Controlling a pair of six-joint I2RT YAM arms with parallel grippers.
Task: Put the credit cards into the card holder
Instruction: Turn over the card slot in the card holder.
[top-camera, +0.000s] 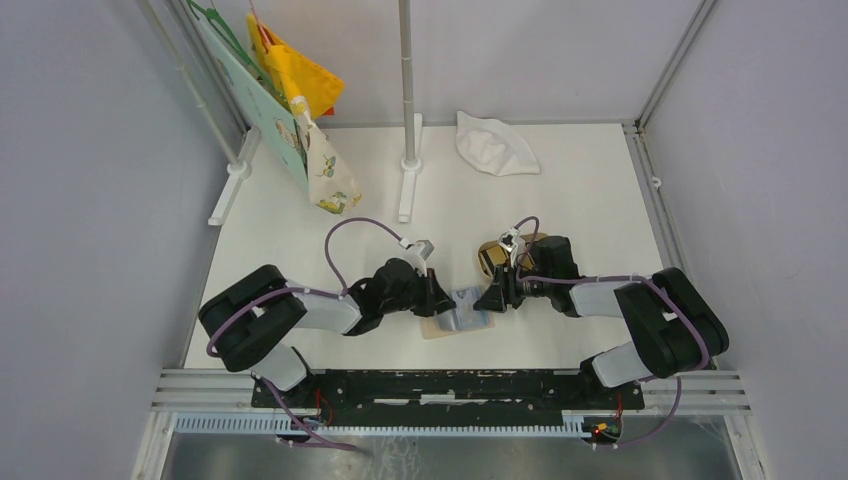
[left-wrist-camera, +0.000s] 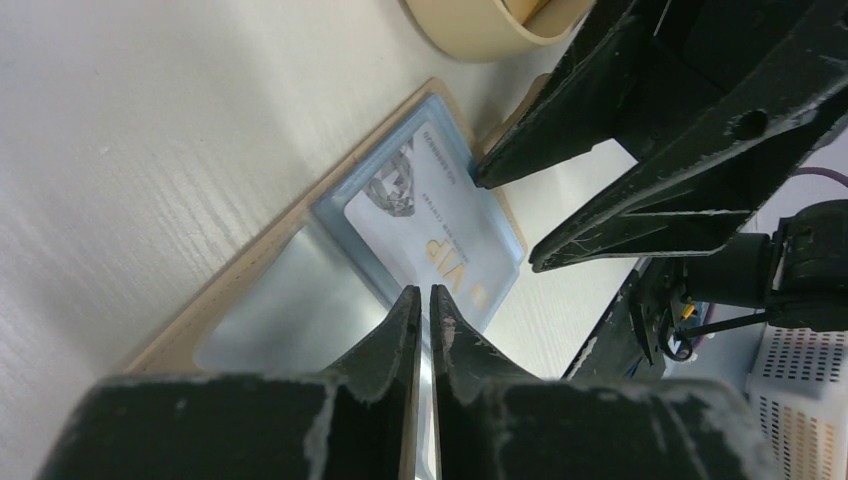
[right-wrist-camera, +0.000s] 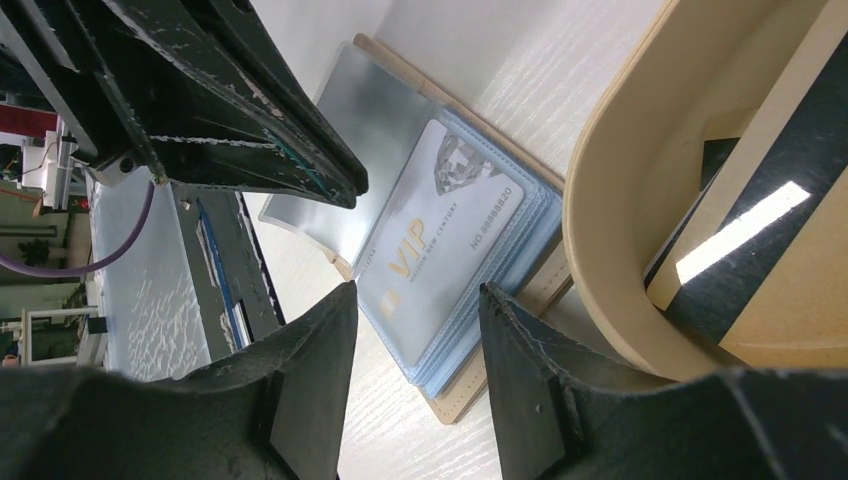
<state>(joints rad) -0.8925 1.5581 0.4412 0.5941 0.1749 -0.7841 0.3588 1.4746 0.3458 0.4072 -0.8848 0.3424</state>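
The card holder (top-camera: 455, 322) lies open on the table between both grippers, beige outside (right-wrist-camera: 540, 290) with light blue pockets. A grey-white credit card (left-wrist-camera: 430, 220) marked VIP (right-wrist-camera: 440, 220) lies flat in its top pocket, beside a clear sleeve. My left gripper (top-camera: 445, 300) is shut, with only a thin slit between its jaws (left-wrist-camera: 424, 295), and its tips are low over the clear sleeve. My right gripper (top-camera: 490, 298) stands open (right-wrist-camera: 415, 295) just above the holder's near edge, with nothing between its fingers. A gold card with a black stripe (right-wrist-camera: 810, 120) sits in the tan tray.
The tan oval tray (right-wrist-camera: 610, 220) stands right against the holder's far side (top-camera: 492, 262). A white cloth (top-camera: 495, 145) lies at the back. A white pole on a stand (top-camera: 408, 160) and hanging coloured pouches (top-camera: 300, 110) are at the back left.
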